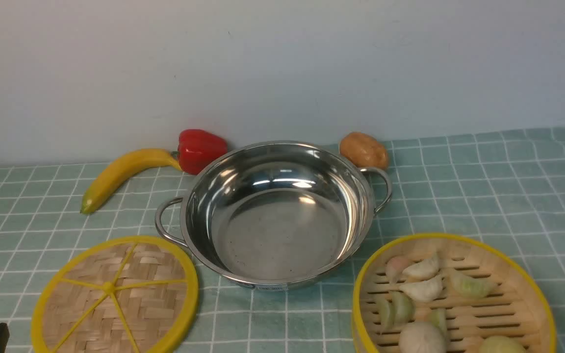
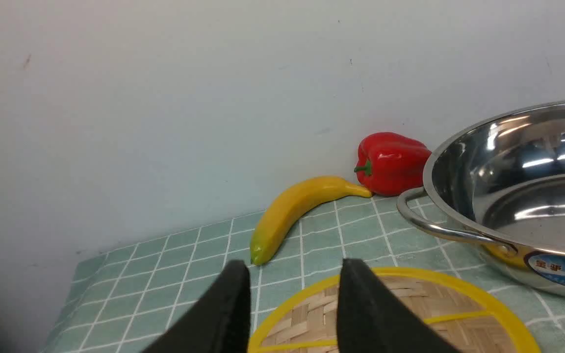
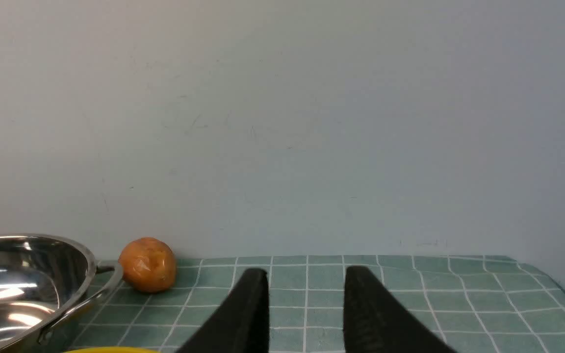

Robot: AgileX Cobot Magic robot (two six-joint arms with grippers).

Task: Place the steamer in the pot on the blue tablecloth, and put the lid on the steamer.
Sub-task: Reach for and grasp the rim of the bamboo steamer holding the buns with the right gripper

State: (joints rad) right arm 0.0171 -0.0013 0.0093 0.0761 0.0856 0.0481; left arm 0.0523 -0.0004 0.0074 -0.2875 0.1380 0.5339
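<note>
Left wrist view shows the left hand point(image 2: 295, 262) held level well above the table, its two black fingers parted and gripping nothing. The lid lies flat on the blue tablecloth point(image 1: 498, 181), near the front, just beside the pot's left loop handle. Behind it a banana point(image 1: 120, 174) runs up to a red pepper point(image 1: 200, 149) at the wall. The pot point(image 1: 277, 235) stands upright mid-cloth, its shiny floor bare, with a potato point(image 1: 364, 150) by its right handle. The steamer point(image 1: 459, 237) sits on the cloth to the pot's near right (partly cut off by the frame), holding pale dumplings point(image 1: 424, 289) on its slatted floor. The right hand point(image 3: 307, 269) hovers over open cloth, fingers likewise apart around nothing.
</note>
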